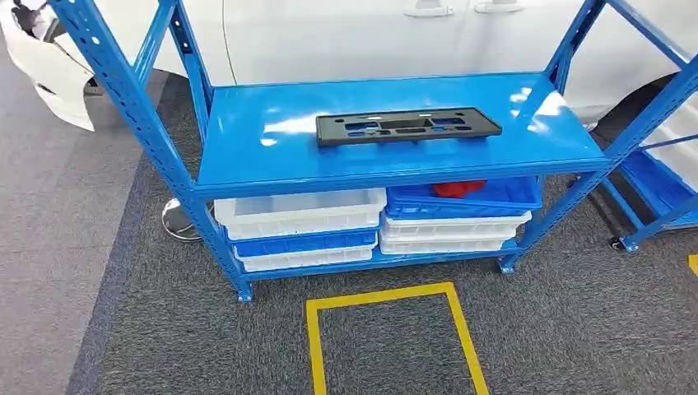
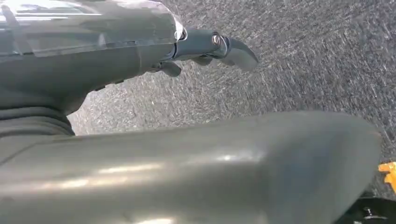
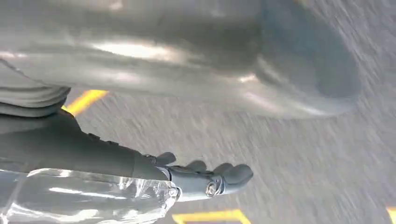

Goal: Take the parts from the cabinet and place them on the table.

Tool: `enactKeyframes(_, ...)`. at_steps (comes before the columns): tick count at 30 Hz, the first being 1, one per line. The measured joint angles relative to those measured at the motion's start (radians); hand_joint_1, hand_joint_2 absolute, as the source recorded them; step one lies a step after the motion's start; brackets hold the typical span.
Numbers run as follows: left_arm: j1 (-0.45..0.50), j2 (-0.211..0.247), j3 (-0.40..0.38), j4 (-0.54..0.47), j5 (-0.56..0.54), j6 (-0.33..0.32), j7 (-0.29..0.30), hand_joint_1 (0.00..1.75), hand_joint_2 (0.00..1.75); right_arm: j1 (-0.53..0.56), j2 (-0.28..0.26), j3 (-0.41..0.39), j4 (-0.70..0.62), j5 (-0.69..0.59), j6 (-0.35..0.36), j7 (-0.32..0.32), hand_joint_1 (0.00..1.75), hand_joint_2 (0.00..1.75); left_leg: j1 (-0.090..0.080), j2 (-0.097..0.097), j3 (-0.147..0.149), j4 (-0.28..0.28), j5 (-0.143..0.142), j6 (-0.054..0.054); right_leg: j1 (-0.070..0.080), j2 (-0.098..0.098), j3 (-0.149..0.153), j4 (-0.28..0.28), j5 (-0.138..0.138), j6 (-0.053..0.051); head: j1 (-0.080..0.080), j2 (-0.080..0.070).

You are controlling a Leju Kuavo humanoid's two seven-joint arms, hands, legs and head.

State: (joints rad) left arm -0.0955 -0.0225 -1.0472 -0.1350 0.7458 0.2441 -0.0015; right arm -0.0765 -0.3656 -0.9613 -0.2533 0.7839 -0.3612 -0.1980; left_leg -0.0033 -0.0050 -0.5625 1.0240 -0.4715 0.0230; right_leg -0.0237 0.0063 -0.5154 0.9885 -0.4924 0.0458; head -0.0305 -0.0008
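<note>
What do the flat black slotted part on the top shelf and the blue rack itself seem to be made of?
Flat black slotted part: likely moulded plastic, matte, judging by its dull surface and clean cut-outs. Blue rack: apparently painted sheet metal, glossy; the shelf mirrors light and the uprights have punched holes.

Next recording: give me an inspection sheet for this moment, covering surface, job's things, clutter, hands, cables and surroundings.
Surface: blue shelf rack, top shelf glossy with glare patches; grey carpet floor below.
Job's things: one black flat part with cut-outs lies flat on the top shelf, near the middle, untouched.
Clutter: lower shelf holds stacked white and blue bins; a red item sits in the upper right blue bin.
Hands: left hand and right hand each hang over the carpet, holding nothing, fingers apart.
Cables: nothing seen.
Surroundings: white car body behind the rack; a second blue rack at right; yellow tape outline on the floor in front.
</note>
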Motion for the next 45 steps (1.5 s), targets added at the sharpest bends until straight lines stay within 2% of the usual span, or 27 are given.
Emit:
enactKeyframes(3,0.0,-0.001,-0.003,0.0,0.003,0.0,0.001,0.0,0.0,-0.003,-0.064,-0.012,-0.013,0.001,0.008,-0.005,0.0,0.0,0.002,0.0,0.001,0.0,0.0,0.0,0.002,0.0,0.0,0.001,0.0,0.0,0.0,0.0)
enactKeyframes(7,0.0,-0.003,-0.003,0.0,0.007,-0.001,0.001,0.0,0.0,-0.004,-0.084,-0.016,-0.019,0.006,-0.006,-0.023,0.0,0.0,0.004,0.0,0.002,-0.001,0.0,0.0,0.005,0.0,0.0,0.002,-0.001,-0.001,0.0,0.0)
enactKeyframes(10,0.0,-0.003,-0.003,0.0,0.013,-0.002,0.002,0.0,0.0,-0.016,-0.126,-0.016,-0.025,0.016,-0.005,-0.048,0.0,0.0,0.003,0.0,0.002,-0.001,0.0,-0.001,0.003,0.0,-0.001,0.006,-0.001,-0.002,0.0,0.0)
enactKeyframes(17,0.0,-0.005,-0.004,0.0,0.027,-0.011,0.006,0.0,0.0,-0.101,-0.302,-0.016,-0.071,0.027,0.036,-0.083,0.0,0.0,0.004,0.0,0.003,-0.001,0.001,-0.002,0.004,0.0,-0.002,0.007,-0.001,-0.002,0.0,0.0)
enactKeyframes(23,0.001,-0.007,-0.004,0.0,0.046,-0.006,0.013,0.0,0.0,-0.192,-0.414,-0.016,-0.137,0.012,0.073,-0.241,0.0,0.0,0.004,0.0,0.002,-0.001,0.001,-0.002,0.004,0.0,-0.001,0.008,-0.001,-0.002,0.0,0.0)
enactKeyframes(27,0.001,-0.007,-0.004,0.0,0.062,0.004,0.008,0.0,0.0,-0.244,-0.491,0.024,-0.247,-0.038,0.144,-0.306,0.0,0.0,0.001,-0.001,0.0,-0.001,0.002,-0.002,0.001,-0.001,-0.003,0.009,-0.001,-0.002,0.0,0.0)
enactKeyframes(30,0.001,-0.006,-0.004,0.0,0.075,0.005,0.0,0.0,0.0,-0.266,-0.553,0.091,-0.417,-0.107,0.205,-0.296,0.0,0.0,0.0,-0.001,-0.001,-0.002,0.003,-0.002,0.001,-0.001,-0.006,0.01,-0.002,-0.002,0.0,0.0)
enactKeyframes(34,0.0,-0.006,-0.004,0.0,0.087,0.004,-0.003,0.0,0.0,-0.316,-0.644,0.199,-0.647,-0.211,0.306,-0.206,0.0,0.0,-0.002,-0.001,-0.003,-0.002,0.004,-0.001,-0.001,-0.002,-0.009,0.013,-0.002,-0.002,0.0,0.0)
enactKeyframes(36,-0.002,-0.005,-0.004,0.0,0.093,0.005,-0.002,0.0,0.0,-0.371,-0.707,0.273,-0.747,-0.267,0.339,-0.167,0.0,0.0,-0.004,-0.002,-0.005,-0.003,0.005,-0.001,-0.003,-0.002,-0.011,0.015,-0.002,-0.002,0.0,0.0)
enactKeyframes(39,-0.002,-0.003,-0.004,0.0,0.102,0.006,-0.002,0.0,0.0,-0.509,-0.77,0.405,-0.849,-0.303,0.363,-0.13,0.0,0.0,-0.003,-0.001,-0.005,-0.003,0.005,-0.001,-0.002,-0.002,-0.011,0.015,-0.002,-0.002,0.0,0.0)
enactKeyframes(40,-0.003,-0.003,-0.004,0.0,0.108,0.007,-0.002,0.0,0.0,-0.567,-0.786,0.472,-0.881,-0.302,0.375,-0.125,0.0,0.0,-0.003,-0.001,-0.004,-0.004,0.005,-0.002,-0.002,-0.002,-0.011,0.015,-0.002,-0.002,0.0,0.0)
enactKeyframes(43,-0.006,-0.003,-0.004,0.0,0.114,0.006,-0.002,0.0,0.0,-0.708,-0.809,0.652,-0.968,-0.305,0.395,-0.119,0.0,0.0,-0.002,-0.001,-0.004,-0.004,0.006,-0.003,-0.001,-0.002,-0.011,0.015,-0.002,-0.002,0.0,0.0)
enactKeyframes(45,-0.007,-0.003,-0.004,0.0,0.12,0.005,-0.002,0.0,0.0,-0.767,-0.811,0.742,-1.034,-0.329,0.409,-0.123,0.0,0.0,-0.002,-0.002,-0.004,-0.004,0.006,-0.003,-0.001,-0.002,-0.011,0.015,-0.002,-0.002,0.0,0.0)
